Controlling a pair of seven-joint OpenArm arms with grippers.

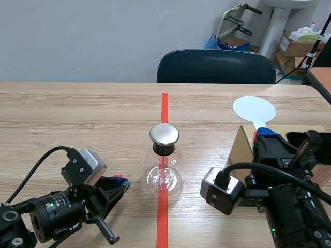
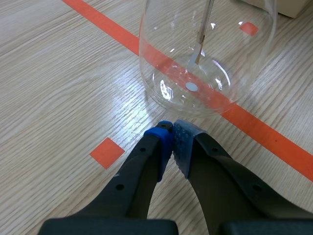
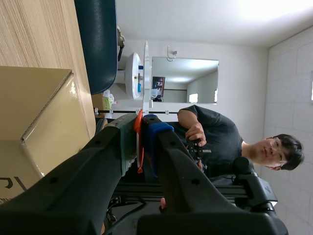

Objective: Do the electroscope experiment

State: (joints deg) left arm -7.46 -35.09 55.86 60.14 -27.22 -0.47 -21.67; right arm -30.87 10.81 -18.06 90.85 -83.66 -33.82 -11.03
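Wooden table (image 1: 77, 119), orange-red tape line (image 1: 164, 103) down its middle, dark chair (image 1: 216, 66) at the far side.

Electroscope (image 1: 164, 173): glass flask standing on the tape line at table centre. Upright, long axis vertical, metal cap (image 1: 164, 134) on top. Left wrist view shows the rod and a thin leaf hanging inside. Cannot tell whether the leaf is spread.

Left gripper (image 2: 172, 133): pads pressed together, holding nothing. It sits low at about 8 o'clock from the flask, just short of the glass.

Right gripper (image 3: 142, 128): pinched on the stem of the paddle (image 1: 254, 108), over the cardboard box (image 1: 241, 150).

Paddle: white disc at about 2 o'clock from the cap, near it but apart. Long axis runs from the grip toward roughly 11 o'clock, disc end farthest from the robot. The right wrist camera sees the disc edge-on.

Progress (judgement):
- Early stage.
- Done: paddle in hand, electroscope in place.
- Left: carry the disc across to the cap at about 8 o'clock from it, then read the leaf.
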